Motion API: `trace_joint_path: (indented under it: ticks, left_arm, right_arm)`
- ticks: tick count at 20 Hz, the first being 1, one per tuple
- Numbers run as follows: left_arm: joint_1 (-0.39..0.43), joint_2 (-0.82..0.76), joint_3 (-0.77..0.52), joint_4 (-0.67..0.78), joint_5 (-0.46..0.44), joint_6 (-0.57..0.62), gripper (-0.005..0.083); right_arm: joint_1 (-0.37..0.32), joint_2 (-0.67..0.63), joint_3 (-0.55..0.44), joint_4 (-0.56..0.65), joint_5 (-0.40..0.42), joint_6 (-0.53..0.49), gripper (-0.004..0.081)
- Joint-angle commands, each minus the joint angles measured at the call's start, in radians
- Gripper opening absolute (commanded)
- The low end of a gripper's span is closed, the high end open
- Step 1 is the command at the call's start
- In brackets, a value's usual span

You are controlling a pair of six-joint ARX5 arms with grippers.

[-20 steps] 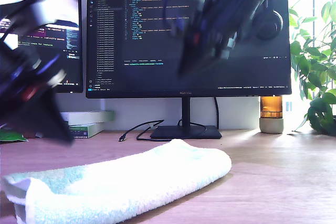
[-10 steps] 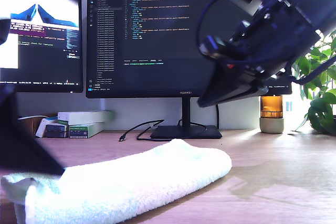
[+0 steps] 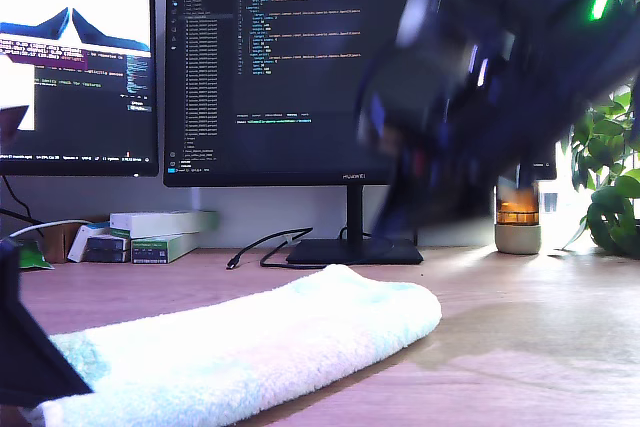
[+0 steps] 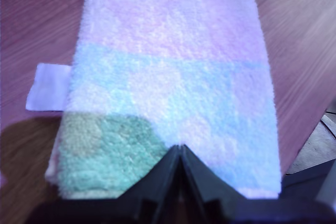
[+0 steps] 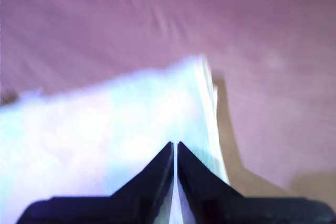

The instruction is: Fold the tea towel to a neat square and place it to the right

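The tea towel (image 3: pixel 260 347) lies on the wooden desk as a long folded strip, running from the exterior view's lower left toward the middle. My first gripper (image 3: pixel 30 357) shows as a dark wedge at the strip's end in the exterior view's lower left corner. Its jaws are shut (image 4: pixel 181 149) just over the towel (image 4: pixel 168 77), with nothing between them. A white label (image 4: pixel 47 87) sticks out from the strip's side. My second gripper (image 3: pixel 440 177) is a blurred dark mass above the towel's other end. It is shut (image 5: pixel 175 145) over the towel (image 5: pixel 105 129).
Two monitors (image 3: pixel 350 67) (image 3: pixel 75 57) stand at the back, with a stand base (image 3: pixel 355 250) and a black cable (image 3: pixel 265 245). Flat white boxes (image 3: pixel 160 227) sit at the exterior view's back left. An amber jar (image 3: pixel 517 217) and a plant (image 3: pixel 605 177) are at its right.
The second arm swung from the top middle to the exterior view's right and came lower, still blurred. The first gripper sank into that view's lower left corner. The towel's right end stayed put, but its raised near-left end flattened down.
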Motion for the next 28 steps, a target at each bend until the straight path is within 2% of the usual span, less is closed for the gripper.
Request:
trace_joint_path:
  ticks: [1,7,12,15,21,28]
  left_arm:
    - [-0.002,0.035,-0.015,-0.015,-0.004,-0.003,-0.0014]
    - [-0.002,0.042,-0.015,0.000,0.040,-0.045,-0.0019]
    - [-0.002,0.042,-0.015,0.010,0.072,-0.113,-0.0019]
    - [-0.003,0.042,-0.015,0.018,0.124,-0.117,-0.0019]
    - [-0.002,0.047,-0.015,0.127,0.083,-0.174,-0.0019]
    - [-0.003,0.182,-0.015,0.193,0.069,-0.181,-0.0019]
  right_arm:
    - [0.004,0.021,0.027,0.008,-0.018,0.023,-0.0013]
    - [0.003,0.150,0.084,0.003,-0.021,-0.005,-0.0013]
    - [0.002,0.264,0.198,-0.135,-0.056,-0.121,-0.0013]
    - [0.001,0.317,0.278,-0.149,-0.069,-0.146,-0.0013]
    - [0.010,0.389,0.425,-0.206,-0.098,-0.166,-0.0013]
    - [0.018,0.405,0.447,-0.171,-0.107,-0.211,-0.0013]
